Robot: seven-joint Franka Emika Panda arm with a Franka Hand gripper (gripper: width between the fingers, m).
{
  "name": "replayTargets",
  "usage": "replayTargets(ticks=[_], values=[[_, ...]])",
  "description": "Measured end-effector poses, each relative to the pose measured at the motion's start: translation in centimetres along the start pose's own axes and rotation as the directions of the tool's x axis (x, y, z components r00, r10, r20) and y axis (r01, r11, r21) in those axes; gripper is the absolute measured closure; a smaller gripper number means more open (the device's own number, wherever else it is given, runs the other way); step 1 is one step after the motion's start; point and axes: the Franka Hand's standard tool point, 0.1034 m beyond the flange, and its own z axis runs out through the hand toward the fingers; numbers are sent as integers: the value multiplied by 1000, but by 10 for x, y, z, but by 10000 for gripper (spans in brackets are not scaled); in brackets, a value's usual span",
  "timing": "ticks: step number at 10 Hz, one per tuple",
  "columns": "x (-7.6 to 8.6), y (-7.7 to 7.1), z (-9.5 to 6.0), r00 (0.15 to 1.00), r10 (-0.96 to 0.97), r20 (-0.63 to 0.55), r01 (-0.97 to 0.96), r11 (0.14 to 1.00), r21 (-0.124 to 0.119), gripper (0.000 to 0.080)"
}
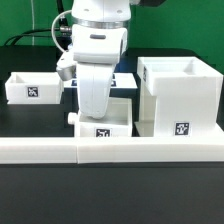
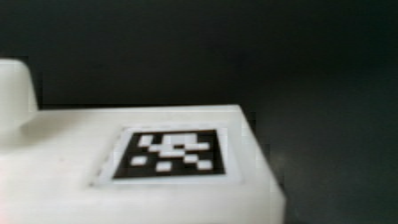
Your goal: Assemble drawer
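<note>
The large white cube-like drawer housing (image 1: pixel 178 95) stands at the exterior view's right, its open top up and a tag on its front. One small white tray (image 1: pixel 30 88) lies at the left. A second small tray (image 1: pixel 104 122) sits in the middle, next to the housing. My gripper (image 1: pixel 98 112) is lowered straight onto this middle tray, and the white hand hides the fingers. In the wrist view a white tagged face (image 2: pixel 173 153) fills the lower picture very close, with a rounded white knob-like part (image 2: pixel 15 95) beside it. No fingers show there.
A long low white border bar (image 1: pixel 110 152) runs across the front, just before the middle tray and the housing. A flat white strip (image 1: pixel 127 78) shows behind the arm. The tabletop is black.
</note>
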Motion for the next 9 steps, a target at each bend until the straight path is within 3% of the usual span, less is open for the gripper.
replayTargets(ticks=[1,2,3,5,6,8,9], values=[[1,2,0,1000,7,-4,-7,1000,-25,758],[0,1,1,1000,8,-4,-8,1000,-21,758],[1,2,1,1000,10,-6,-10,999,-36,758],[0,0,3,1000,11,-6,-11,999,-31,758],[1,1,3,1000,13,-9,-13,999,-49,758],[5,0,4,1000,-23,-5,23,999,-46,758],[7,3,2,999,-38,-4,37,998,-56,758]])
